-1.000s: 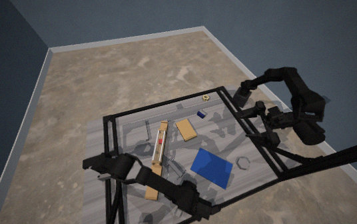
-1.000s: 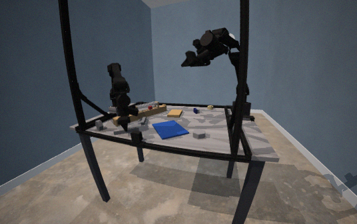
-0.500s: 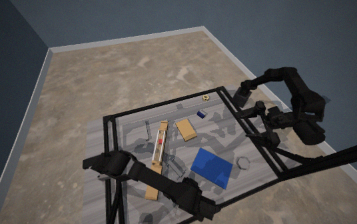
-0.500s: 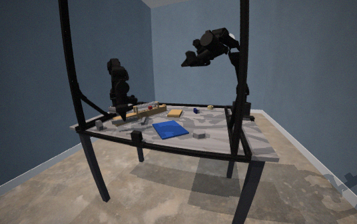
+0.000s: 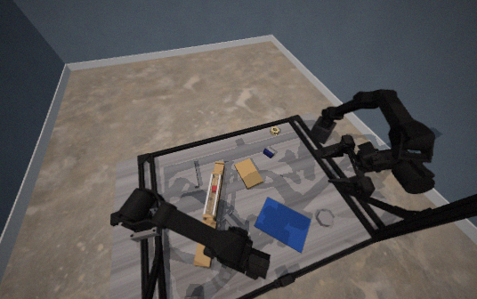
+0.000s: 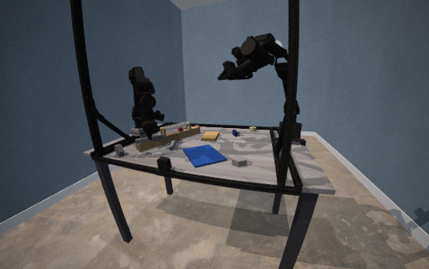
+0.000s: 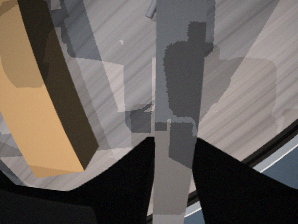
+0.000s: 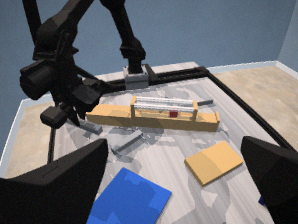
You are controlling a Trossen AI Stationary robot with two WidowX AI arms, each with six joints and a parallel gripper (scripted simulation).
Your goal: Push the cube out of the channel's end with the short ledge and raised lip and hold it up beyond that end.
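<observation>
Well, the left gripper [image 5: 259,266] [image 6: 150,135] [image 7: 172,144] [image 8: 80,123] points down, pinching a grey bar [image 7: 172,192] [image 8: 92,128].

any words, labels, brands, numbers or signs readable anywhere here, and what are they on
None that can be read. The blue mat and the wooden block show plain faces, without lettering. On the dark arms and the small blue piece, no text can be made out; any small marking there would be too small or blurred to read.
</observation>
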